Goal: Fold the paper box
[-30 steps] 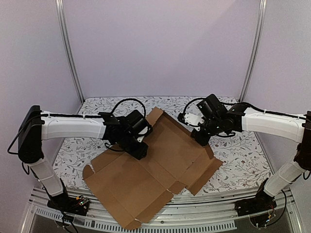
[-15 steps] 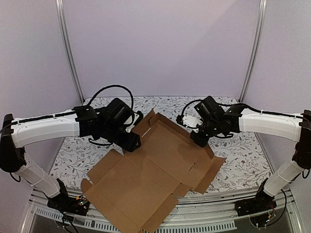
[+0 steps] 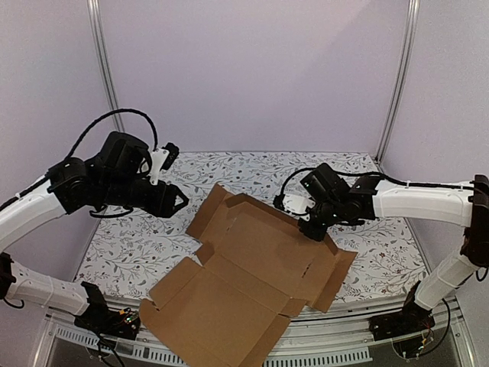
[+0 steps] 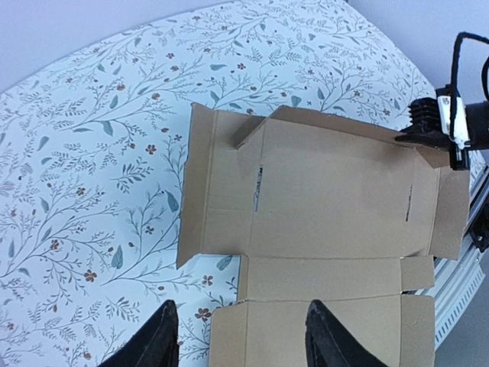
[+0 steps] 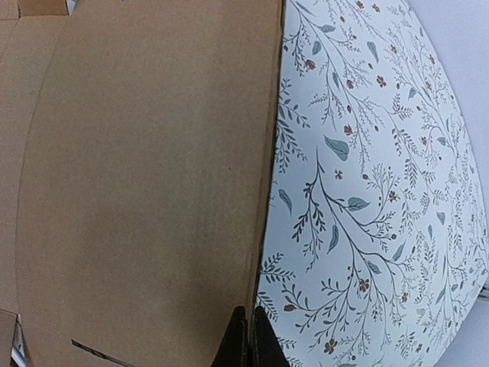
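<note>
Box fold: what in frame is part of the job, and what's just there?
Job:
paper box, mostly flat
right gripper, shut, at the box's far edge
left gripper, open, clear of the box

Just there:
floral table cover
frame posts
back wall

The top camera sits above and behind the robot. From well back it looks down and forward over the whole table (image 3: pixel 130 245) and both arms.

The left wrist camera rides high above the table and looks down past the left gripper (image 4: pixel 241 306). The cardboard sheet (image 4: pixel 328 191) lies beyond its fingertips, and the right gripper (image 4: pixel 412 138) shows at the sheet's far right corner.

The right wrist camera is very close and looks along its own closed fingertips. Cardboard fills the view to their left and table to their right.

All three views share that edge of the sheet.
</note>
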Controlling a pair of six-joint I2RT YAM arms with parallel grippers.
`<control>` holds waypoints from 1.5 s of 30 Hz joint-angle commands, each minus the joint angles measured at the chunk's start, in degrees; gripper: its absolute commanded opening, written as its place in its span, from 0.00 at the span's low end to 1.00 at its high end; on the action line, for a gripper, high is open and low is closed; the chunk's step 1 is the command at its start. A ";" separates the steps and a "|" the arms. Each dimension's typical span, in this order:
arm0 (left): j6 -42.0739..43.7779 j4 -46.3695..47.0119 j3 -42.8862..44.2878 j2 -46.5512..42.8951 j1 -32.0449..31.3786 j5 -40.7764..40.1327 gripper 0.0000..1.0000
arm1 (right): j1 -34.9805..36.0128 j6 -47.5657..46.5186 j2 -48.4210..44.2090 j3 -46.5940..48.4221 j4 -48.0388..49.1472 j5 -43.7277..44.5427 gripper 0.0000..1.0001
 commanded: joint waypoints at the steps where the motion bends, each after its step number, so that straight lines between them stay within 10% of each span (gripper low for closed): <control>1: 1.26 0.23 -3.25 -2.89 3.60 -0.29 0.55 | 3.02 -4.04 -3.20 -1.46 3.50 4.49 0.00; 32: -12.85 38.40 -28.91 -0.87 16.19 6.85 0.49 | 15.24 -30.28 -12.00 -1.85 11.50 23.15 0.00; 45: -12.48 48.84 -28.86 9.06 15.97 25.49 0.49 | 15.88 -28.29 -13.60 -3.43 13.04 25.47 0.00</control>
